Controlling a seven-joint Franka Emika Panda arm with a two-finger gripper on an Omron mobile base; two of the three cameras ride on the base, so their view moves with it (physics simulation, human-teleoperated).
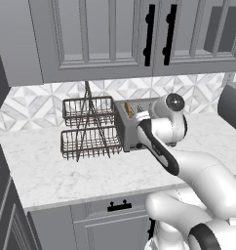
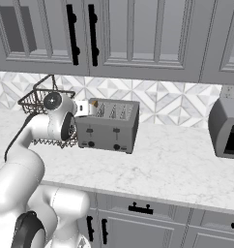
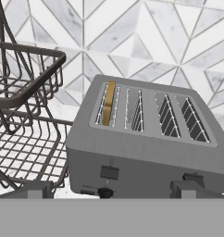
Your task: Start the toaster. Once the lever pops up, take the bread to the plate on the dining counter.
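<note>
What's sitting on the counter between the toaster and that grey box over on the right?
Nothing. In the right base view, the marble worktop lies bare between the toaster and the grey appliance.

A two-tier wire basket rack [image 1: 87,128] stands on the marble worktop [image 1: 81,171], toward the left and close to the far wall. Behind it runs a backsplash [image 2: 167,99] of white and grey diamond tiles. Grey upper cabinets [image 2: 138,34] with black handles [image 2: 93,34] hang above. A dark grey appliance [image 2: 225,127] sits at the far right of the worktop. Below the near edge are grey drawers [image 2: 138,213] with black pulls [image 2: 140,209].
</note>
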